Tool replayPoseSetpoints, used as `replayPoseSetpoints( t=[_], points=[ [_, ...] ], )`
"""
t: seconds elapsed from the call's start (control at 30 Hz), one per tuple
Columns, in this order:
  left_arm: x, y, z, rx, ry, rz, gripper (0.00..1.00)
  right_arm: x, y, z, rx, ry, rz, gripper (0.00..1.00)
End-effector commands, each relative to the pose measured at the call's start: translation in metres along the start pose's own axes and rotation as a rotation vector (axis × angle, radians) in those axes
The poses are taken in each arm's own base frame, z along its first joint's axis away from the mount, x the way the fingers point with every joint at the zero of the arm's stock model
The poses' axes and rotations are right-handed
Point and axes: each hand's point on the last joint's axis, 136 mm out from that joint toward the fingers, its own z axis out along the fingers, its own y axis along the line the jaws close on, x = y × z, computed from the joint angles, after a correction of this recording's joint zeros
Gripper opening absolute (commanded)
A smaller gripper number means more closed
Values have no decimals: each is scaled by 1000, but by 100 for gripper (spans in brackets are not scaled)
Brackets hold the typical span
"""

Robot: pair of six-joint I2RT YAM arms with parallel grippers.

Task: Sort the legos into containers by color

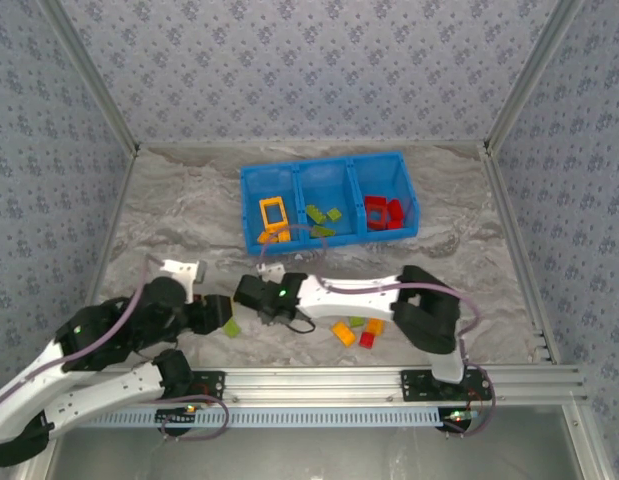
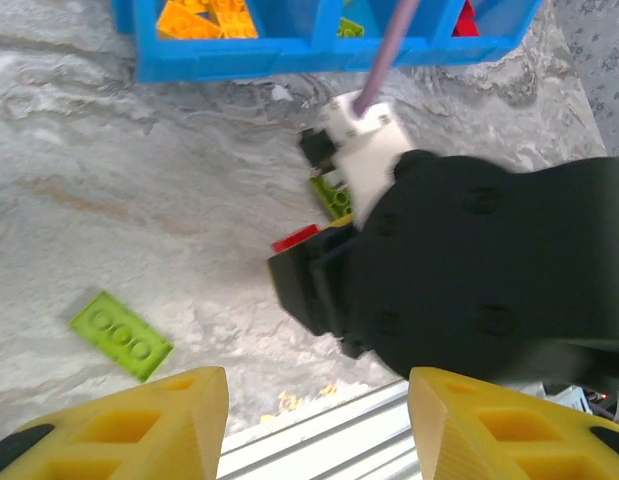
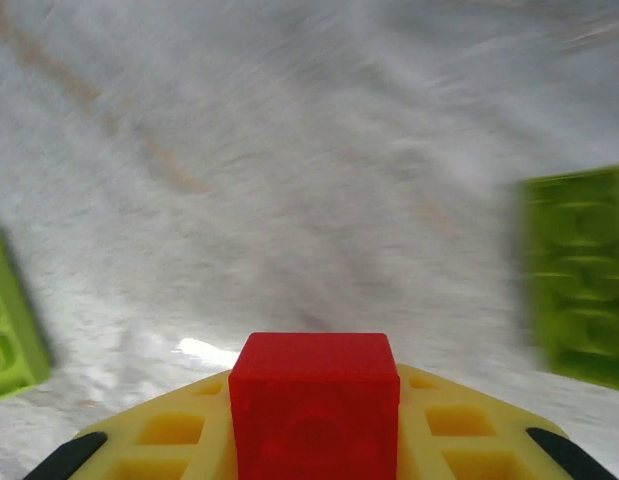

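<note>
— What did the whole scene rest on?
— A table with a marbled top, grey and white, with faint tan streaks running through it. In the right wrist view that surface was blurred.
— And around it?
— Three walls closed it in: a back wall, a left wall and a right wall. All were papered pale blue-grey with a small repeating flower print.
— Anything at the corners?
— A slanted metal post on the left and another on the right.
— The near edge?
— A silver aluminium rail ran along it, with a slotted strip just below.
</note>
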Motion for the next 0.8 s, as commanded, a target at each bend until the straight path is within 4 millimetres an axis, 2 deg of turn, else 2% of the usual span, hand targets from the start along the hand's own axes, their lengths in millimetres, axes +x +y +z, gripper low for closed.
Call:
replayPoseSetpoints(
  t=[0.0, 0.1, 0.17, 0.23, 0.33, 0.43, 0.53, 0.57, 0.77],
  points=[
    [-17, -42, 23, 90, -6, 47, 51, -33, -55, -43, 86, -139, 32, 26],
    [-31, -73, 46, 126, -11, 67, 50, -49, -116, -72, 147, -191, 80, 25],
    [-42, -98, 64, 167, -25, 77, 51, -53, -164, -83, 196, -195, 118, 25],
    [-52, -116, 80, 181, -36, 82, 50, -61, -201, -91, 214, -199, 167, 25],
    [-63, -139, 102, 197, -51, 84, 51, -76, -247, -94, 245, -197, 206, 25],
    [-68, -156, 120, 209, -63, 78, 51, -97, -286, -82, 287, -186, 250, 25],
    [-69, -170, 130, 219, -73, 71, 51, -117, -310, -63, 305, -157, 294, 25],
    [-69, -173, 133, 218, -77, 68, 51, -130, -316, -60, 310, -161, 305, 25],
    [-67, -183, 137, 212, -98, 73, 51, -158, -339, -7, 383, -67, 327, 25]
  ],
)
